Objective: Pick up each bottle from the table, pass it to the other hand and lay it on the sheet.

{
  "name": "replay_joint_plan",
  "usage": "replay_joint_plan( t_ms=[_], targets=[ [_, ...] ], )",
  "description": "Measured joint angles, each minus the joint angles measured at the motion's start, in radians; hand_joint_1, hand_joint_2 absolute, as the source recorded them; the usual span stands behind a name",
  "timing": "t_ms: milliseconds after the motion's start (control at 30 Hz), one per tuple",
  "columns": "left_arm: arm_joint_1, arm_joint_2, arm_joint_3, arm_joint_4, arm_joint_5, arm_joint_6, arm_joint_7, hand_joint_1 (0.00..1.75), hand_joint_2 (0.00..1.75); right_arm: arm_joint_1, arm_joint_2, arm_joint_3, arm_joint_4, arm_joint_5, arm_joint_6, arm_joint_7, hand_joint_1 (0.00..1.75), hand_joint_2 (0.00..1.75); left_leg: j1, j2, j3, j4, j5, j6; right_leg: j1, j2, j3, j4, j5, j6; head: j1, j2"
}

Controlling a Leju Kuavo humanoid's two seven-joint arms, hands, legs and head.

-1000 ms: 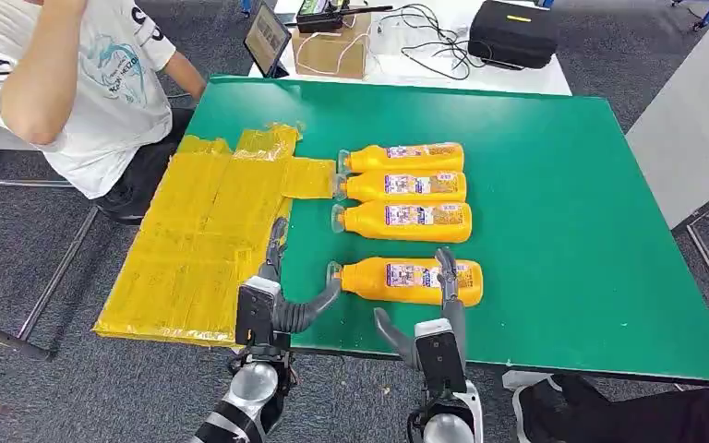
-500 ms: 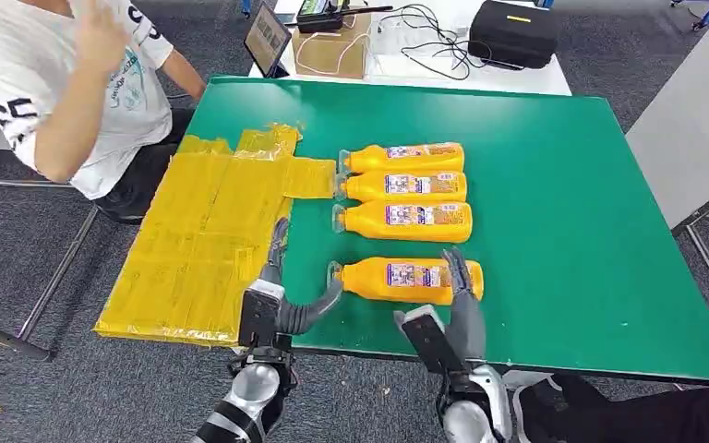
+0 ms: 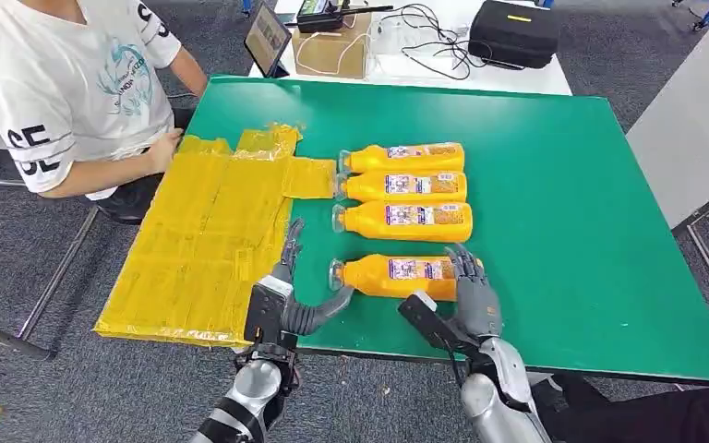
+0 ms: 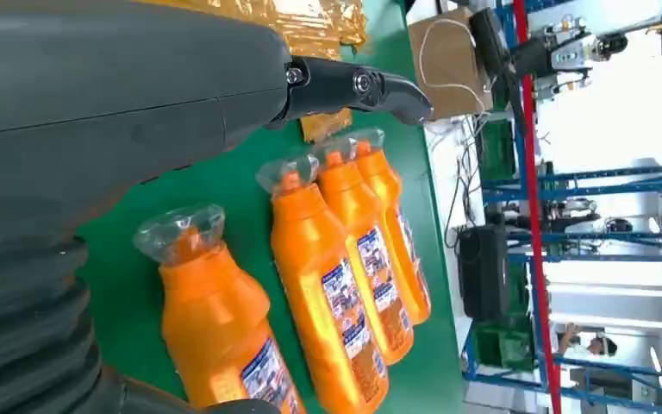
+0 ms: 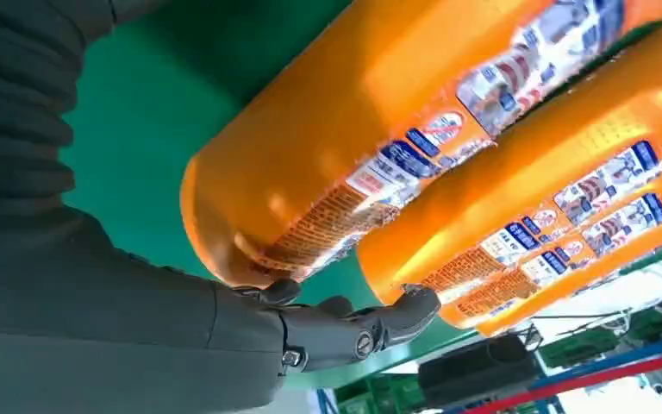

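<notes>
**Ops:** Status on the near bottle?

**Me:** Nearest bottle (image 3: 397,275) lies on its side on the green worktop (image 3: 554,185), cap pointing 9 o'clock, at about 6 o'clock from the other three. My right robot hand (image 3: 473,293) is at its base end, fingers (image 3: 466,265) draped over the top of the body. Right wrist view has the bottle (image 5: 371,121) a gap away from the palm, thumb (image 5: 358,326) clear of its base. The hand is open, not gripping the bottle; bottle looks to be resting on the worktop.

**Ops:** Left?

**Me:** Left robot hand (image 3: 288,295) holds nothing, fingers apart. It's at 9 o'clock of the cap, over the worktop edge beside the yellow sheet (image 3: 203,240). Thumb (image 3: 325,310) reaches toward the cap, near but I can't confirm contact. Left wrist view shows the capped neck (image 4: 181,231) just past the palm.

**Ops:** Others?

**Me:** Three bottles (image 3: 404,185) in a row at 12 o'clock of the near one, side by side, caps to 9 o'clock, far two touching the sheet's corner. Person (image 3: 65,83) seated at 10 o'clock, a hand (image 3: 162,150) on the sheet's far edge.
</notes>
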Motion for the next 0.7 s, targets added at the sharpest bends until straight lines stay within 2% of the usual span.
replay_joint_plan(
  t_ms=[233,467,700],
  targets=[
    [-0.005,-0.002,-0.001,0.005,0.001,-0.04,0.013,0.0,1.75,-0.053,0.0,0.001,0.068,0.053,0.006,0.031,0.0,1.75,0.0,0.0,0.0,0.0,0.0,0.001,0.0,0.0,0.001,0.0,0.0,0.001,0.0,0.0],
    [-0.005,-0.002,-0.001,0.005,0.001,-0.04,0.013,0.0,1.75,-0.056,0.0,0.001,0.071,0.055,0.007,0.032,0.0,1.75,0.0,0.0,0.0,0.0,0.0,0.001,0.0,0.0,0.001,0.0,0.0,0.001,0.0,0.0],
    [-0.01,-0.003,-0.002,0.008,-0.001,-0.074,0.025,0.0,1.75,-0.165,-0.014,0.051,0.212,0.198,0.06,0.137,0.0,1.75,0.0,0.0,0.002,0.0,0.001,0.001,0.0,0.0,0.002,0.0,0.001,0.001,0.0,0.0]
  ],
)
